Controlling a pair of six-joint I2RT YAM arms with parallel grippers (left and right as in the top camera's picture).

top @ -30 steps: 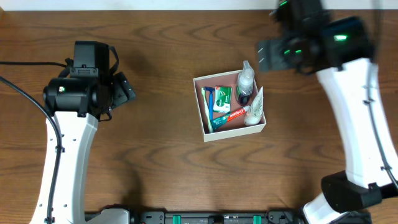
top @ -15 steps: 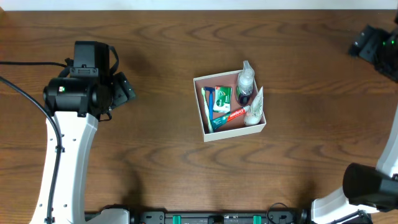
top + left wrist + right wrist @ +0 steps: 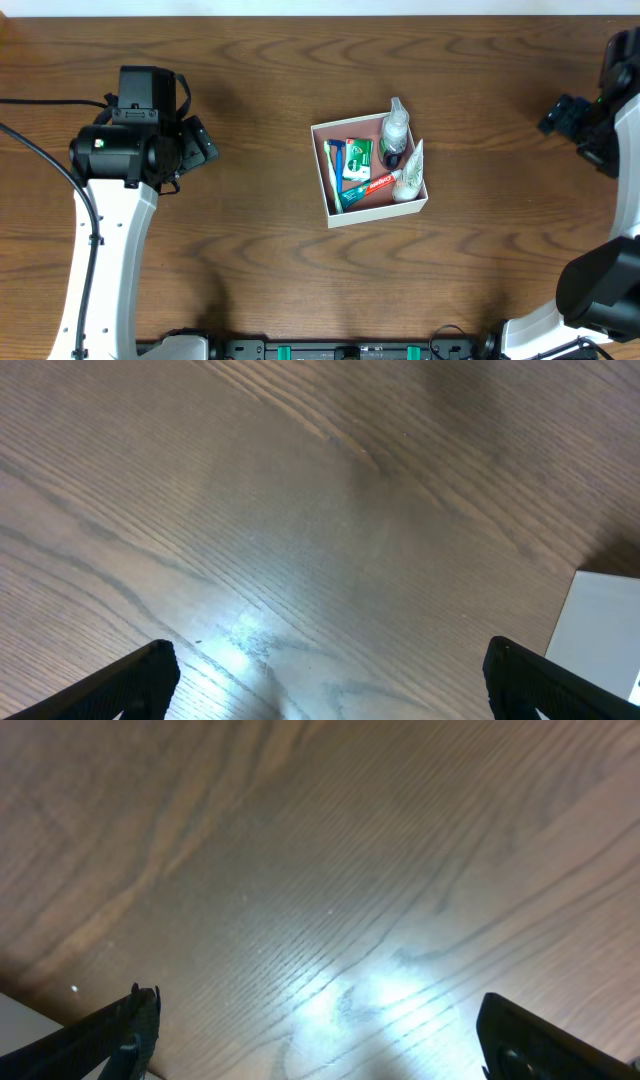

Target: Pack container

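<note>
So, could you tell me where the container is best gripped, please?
Probably pinch the left wall of the container from straight above: it is thin and upright, while the clear bottle pokes over the rim on the right.

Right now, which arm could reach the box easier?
Probably left. The left gripper is open and its wrist camera shows the container. The right gripper, also open, sees mostly tabletop.

Overhead cam is giving even, fairly bright light. The surface is reading sharp, w/ only faint soft shadows toward its bottom-left. Both wrist views are looking softer & dimmer: glare is blooming near bottom centre of each, and top corners are falling darker. The container wall is washing out pale at the left wrist view's right edge.
</note>
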